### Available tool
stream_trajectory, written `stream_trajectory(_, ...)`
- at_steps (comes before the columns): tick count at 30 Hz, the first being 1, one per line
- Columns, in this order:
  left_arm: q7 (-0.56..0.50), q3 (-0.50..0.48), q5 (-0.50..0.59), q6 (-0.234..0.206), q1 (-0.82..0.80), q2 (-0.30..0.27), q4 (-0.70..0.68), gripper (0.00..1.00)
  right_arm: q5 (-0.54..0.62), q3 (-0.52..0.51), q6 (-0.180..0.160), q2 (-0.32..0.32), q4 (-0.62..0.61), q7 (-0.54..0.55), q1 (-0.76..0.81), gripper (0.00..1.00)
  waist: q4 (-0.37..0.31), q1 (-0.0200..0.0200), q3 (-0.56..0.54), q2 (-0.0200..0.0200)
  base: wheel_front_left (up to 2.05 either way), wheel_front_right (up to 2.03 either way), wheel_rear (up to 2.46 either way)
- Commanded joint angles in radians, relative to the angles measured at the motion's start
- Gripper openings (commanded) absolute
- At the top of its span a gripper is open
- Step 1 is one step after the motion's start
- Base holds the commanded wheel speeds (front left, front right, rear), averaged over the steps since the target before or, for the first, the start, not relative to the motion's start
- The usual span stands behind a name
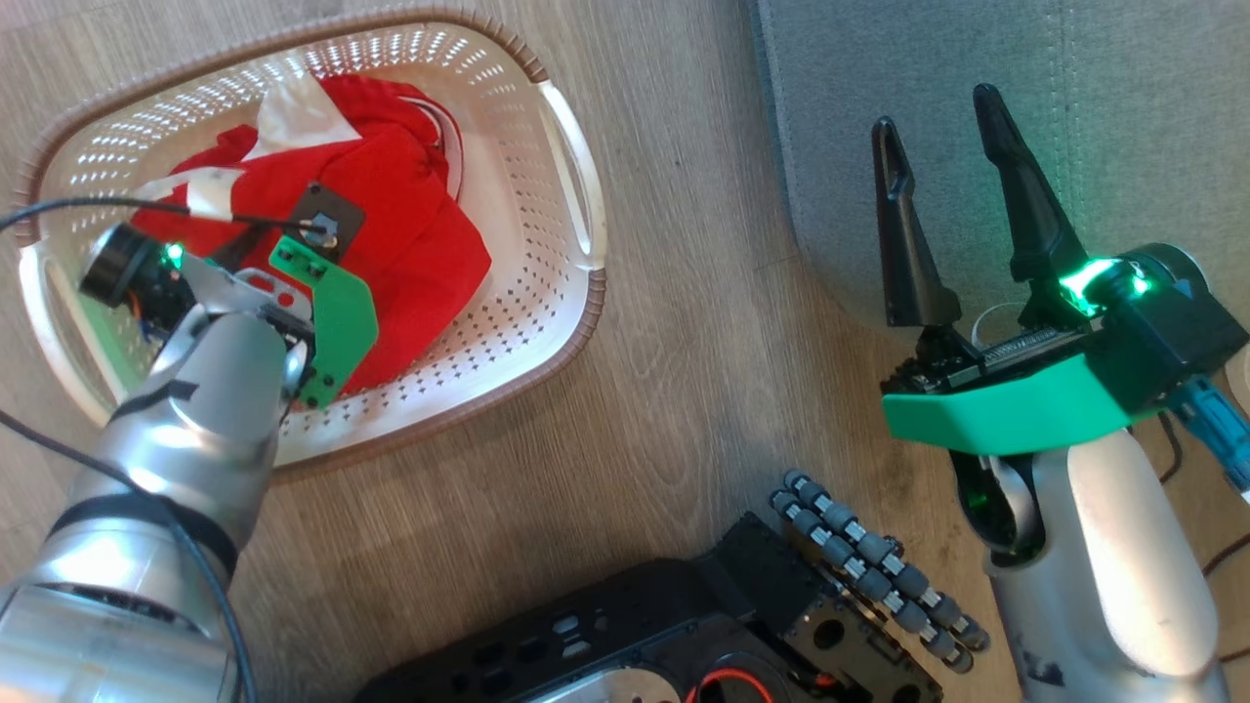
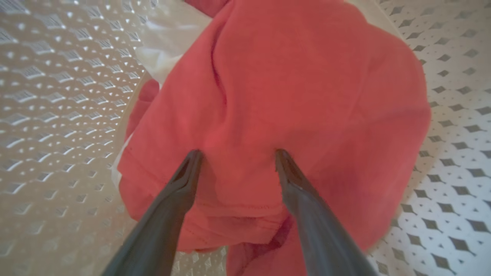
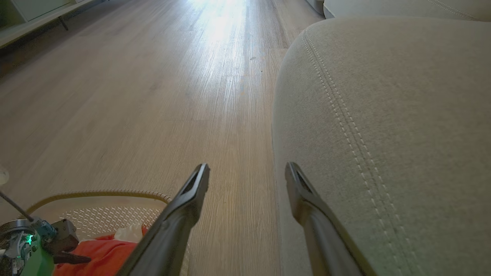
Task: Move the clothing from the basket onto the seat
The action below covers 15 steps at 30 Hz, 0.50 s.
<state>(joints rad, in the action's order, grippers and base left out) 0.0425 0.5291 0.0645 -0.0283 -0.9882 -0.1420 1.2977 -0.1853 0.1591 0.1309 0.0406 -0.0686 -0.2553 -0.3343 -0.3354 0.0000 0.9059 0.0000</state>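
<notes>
Red clothing [image 1: 400, 210], cream perforated basket [image 1: 547, 254] with brown rim, grey seat [image 1: 977, 59]

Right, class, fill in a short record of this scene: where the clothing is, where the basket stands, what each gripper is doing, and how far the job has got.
clothing: red pile inside the basket
basket place: on the wood floor, left of the seat
left gripper: open, fingers down on the clothing
right gripper: open, holding nothing, by the seat's edge
progress: clothing not yet lifted
</notes>
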Motion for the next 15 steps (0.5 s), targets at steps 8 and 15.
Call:
stream_trajectory(8,-0.033,0.011,0.005,0.014,-0.027,-0.020,-0.007,1.00,-0.005,0.015,0.000,0.010,-0.059,-0.006,0.067,1.00,0.000,0.0000,0.029,0.0000,0.00,0.00,0.00)
stream_trajectory(15,-0.067,0.011,-0.015,0.017,-0.046,-0.014,-0.007,0.91,-0.005,0.016,0.000,0.010,-0.074,-0.006,0.076,1.00,0.005,0.0000,0.045,0.0000,0.00,0.00,0.00)
